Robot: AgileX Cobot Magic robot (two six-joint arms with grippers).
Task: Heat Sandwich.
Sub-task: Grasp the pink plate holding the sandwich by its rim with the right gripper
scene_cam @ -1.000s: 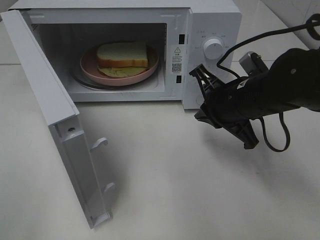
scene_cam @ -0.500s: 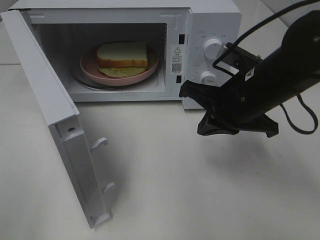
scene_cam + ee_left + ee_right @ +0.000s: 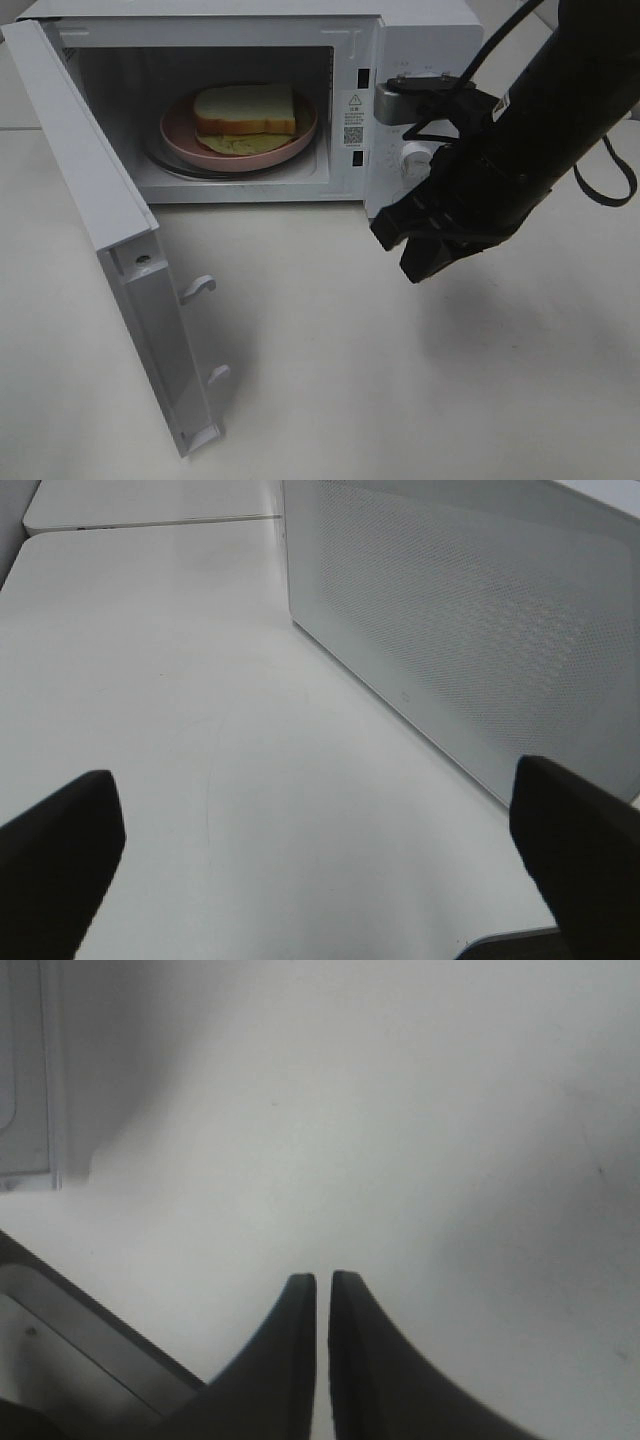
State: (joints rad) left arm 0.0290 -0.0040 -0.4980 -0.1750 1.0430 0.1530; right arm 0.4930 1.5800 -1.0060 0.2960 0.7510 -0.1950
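A: Where is the sandwich?

B: In the upper left of the overhead view. The sandwich [image 3: 245, 108], white bread with a yellow-green layer underneath, lies on a round pink plate [image 3: 175, 130] inside a white microwave [image 3: 430, 40]. The door [image 3: 90, 190] stands wide open, swung toward the lower left.

A: And the right hand?

B: The black right hand [image 3: 400, 252] hangs over the white bench [image 3: 400, 390], right of centre, just in front of the microwave's control side and well apart from the sandwich. Its wrist camera shows the fingers [image 3: 295, 1360] almost together, with only a thin slit between them, gripping nothing.

A: The left hand?

B: It shows only in its own wrist camera. The left hand [image 3: 315, 820] is spread wide, with bare bench between the fingers, near a white perforated panel [image 3: 480, 610]. It holds nothing.
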